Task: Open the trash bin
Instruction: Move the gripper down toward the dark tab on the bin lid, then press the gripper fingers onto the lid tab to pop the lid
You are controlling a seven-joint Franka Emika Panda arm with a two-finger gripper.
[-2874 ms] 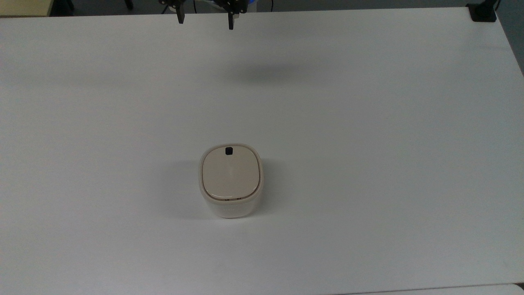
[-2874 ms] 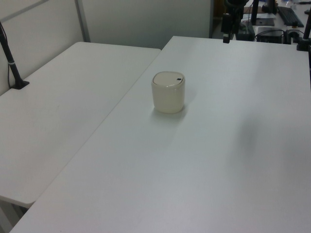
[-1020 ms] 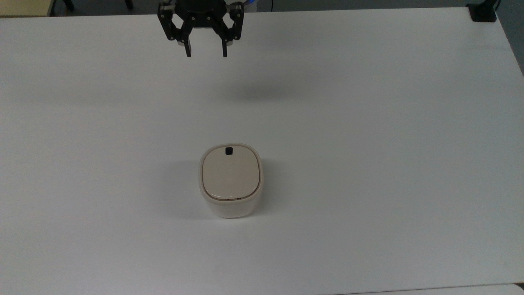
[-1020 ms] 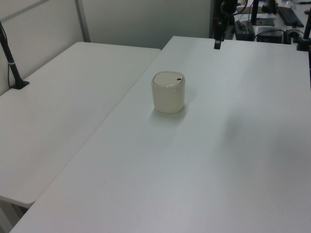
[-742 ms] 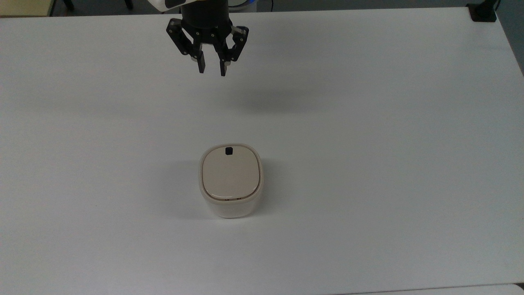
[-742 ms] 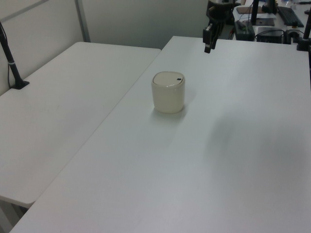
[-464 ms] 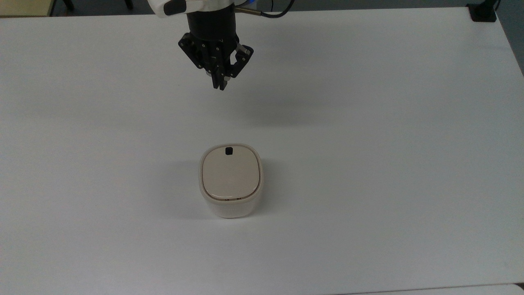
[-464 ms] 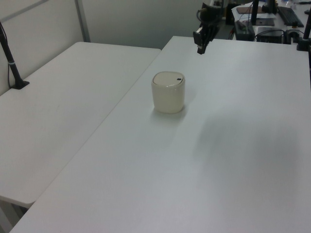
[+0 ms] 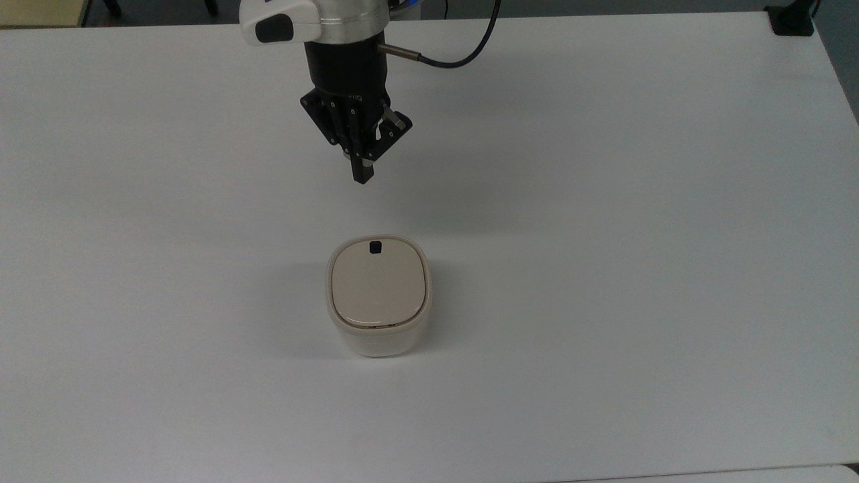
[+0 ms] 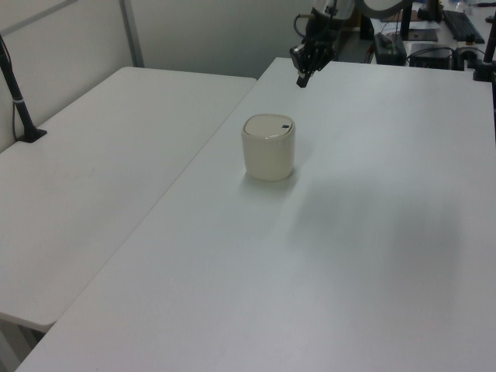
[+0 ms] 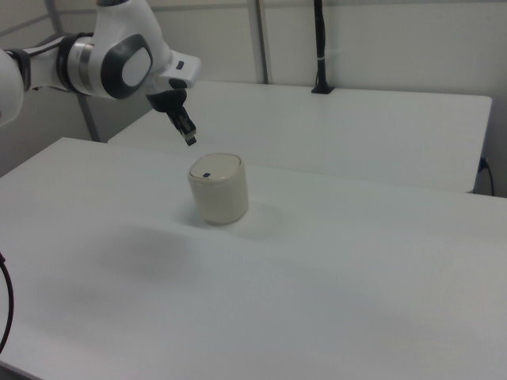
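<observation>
The trash bin (image 9: 378, 295) sits mid-table, lid (image 9: 378, 285) down, its black button (image 9: 376, 247) on the edge facing the arm. Above and beyond it hangs the gripper (image 9: 363, 176), fingers pressed together, well apart from the bin. I reckon a slightly off-target push could miss that small button or shove the light bin across the smooth white table (image 9: 604, 201). Nothing blocks the way.

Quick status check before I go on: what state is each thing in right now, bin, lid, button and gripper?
trash bin: upright on the table.
lid: shut, flat on the bin.
button: untouched, nothing on it.
gripper: shut, empty, in the air short of the bin.
</observation>
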